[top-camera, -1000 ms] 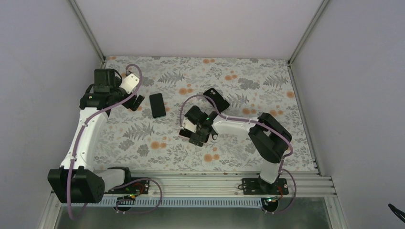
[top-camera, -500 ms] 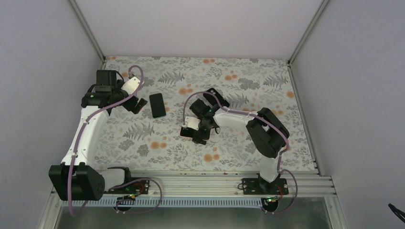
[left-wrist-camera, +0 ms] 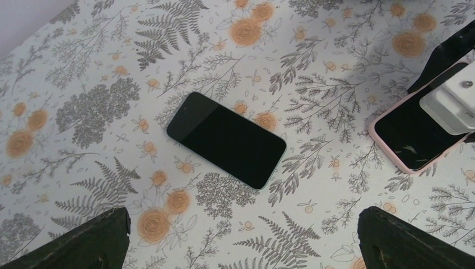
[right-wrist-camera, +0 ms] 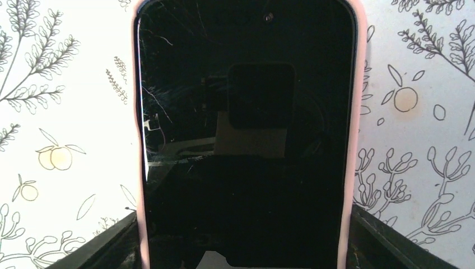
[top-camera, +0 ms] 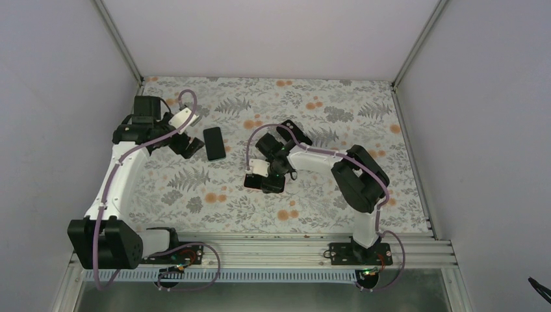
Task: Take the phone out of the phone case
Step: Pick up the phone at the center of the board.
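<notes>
Top external view shows the left gripper (top-camera: 185, 147) on the far left, its fingers spread wide with nothing in them. Just right of it, a bare black phone (top-camera: 214, 143) lies flat on the flowery table (top-camera: 325, 195). Near the middle, the right gripper (top-camera: 263, 184) pinches the long sides of the pink phone case (right-wrist-camera: 359, 112). The phone (right-wrist-camera: 246, 140) sits inside it, screen up.

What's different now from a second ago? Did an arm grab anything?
The right gripper stayed at the pink-cased phone and closed on it. The left gripper crept closer to the bare phone. So yes, the right arm made a grab; the bare phone stayed put.
</notes>
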